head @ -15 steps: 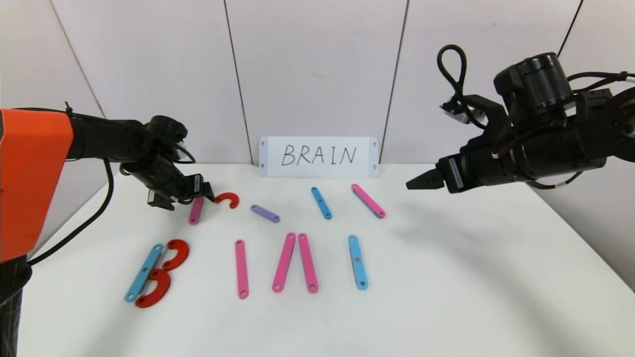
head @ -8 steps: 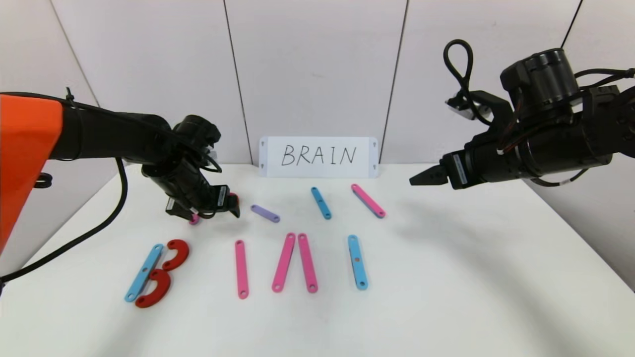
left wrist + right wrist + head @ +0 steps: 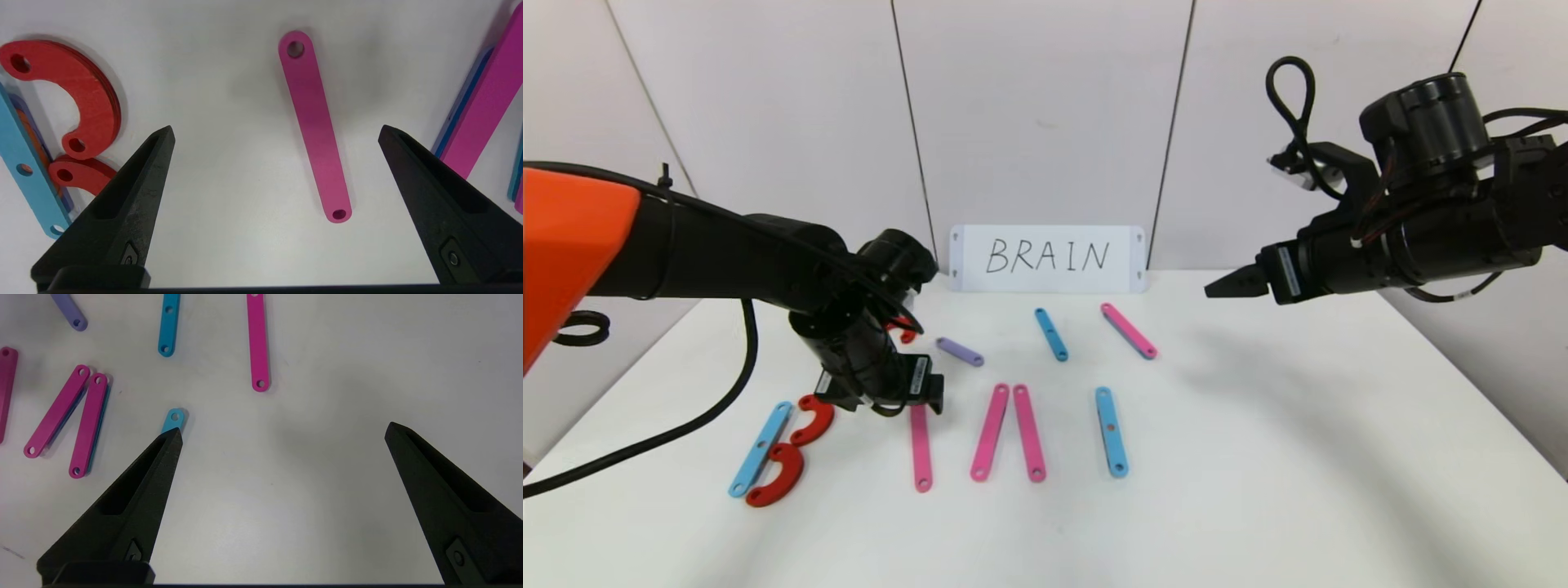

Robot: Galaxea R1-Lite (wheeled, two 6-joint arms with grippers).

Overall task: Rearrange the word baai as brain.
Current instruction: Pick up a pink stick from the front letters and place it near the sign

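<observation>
Hovering spread left pincer (image 3: 892,398) over pink strip (image 3: 920,449), right pincer (image 3: 282,430) spread, raised.

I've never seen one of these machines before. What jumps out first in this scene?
Bright plastic pieces lie scattered across the white table, with a red and blue letter B at the near left. The left gripper hovers over a pink strip, fingers spread wide. Against the back wall stands a card reading BRAIN, and the right gripper hangs in the air, open and empty.

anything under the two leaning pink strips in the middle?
Yes. Both wrist views show blue strip edges peeking from beneath the two leaning pink strips; how far that blue runs is covered. From the head view, only pink shows.
</observation>
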